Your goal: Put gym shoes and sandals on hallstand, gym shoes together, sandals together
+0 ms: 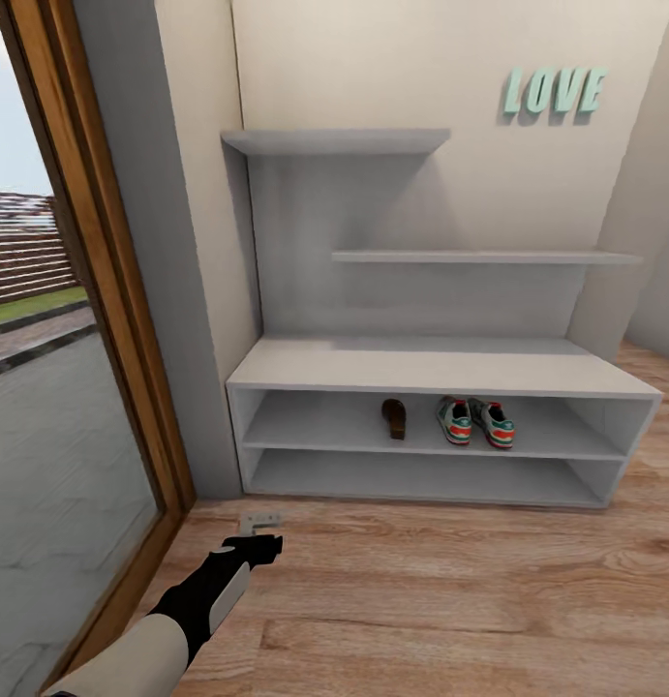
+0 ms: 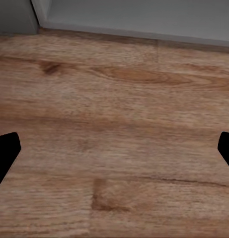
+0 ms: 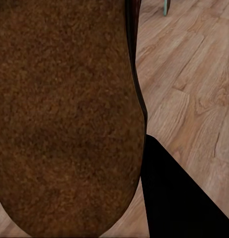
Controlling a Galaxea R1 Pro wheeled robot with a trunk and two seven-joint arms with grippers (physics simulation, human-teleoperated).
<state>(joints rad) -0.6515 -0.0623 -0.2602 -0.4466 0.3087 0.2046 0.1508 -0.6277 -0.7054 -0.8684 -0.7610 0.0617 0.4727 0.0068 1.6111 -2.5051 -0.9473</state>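
I am carrying the second sandal [image 3: 64, 114] clamped in my right hand [image 3: 139, 148], left hand [image 1: 259, 544] spread wide over the corridor floor [image 1: 450, 600], and should set it beside the sandal [image 1: 394, 418] left of the gym shoes [image 1: 474, 422] on the hallstand [image 1: 440, 368].

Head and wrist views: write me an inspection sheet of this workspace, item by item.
Surface: wood-plank corridor floor, bare in front of the rack.
Job's things: hallstand against the wall; both gym shoes side by side on its upper shelf; one sandal left of them, apart; second sandal close against the right wrist camera.
Clutter: nothing seen.
Grippers: left gripper open over bare floor; right gripper appears shut on the second sandal.
Cables: nothing seen.
Surroundings: glass door with wooden frame; LOVE letters on the wall.
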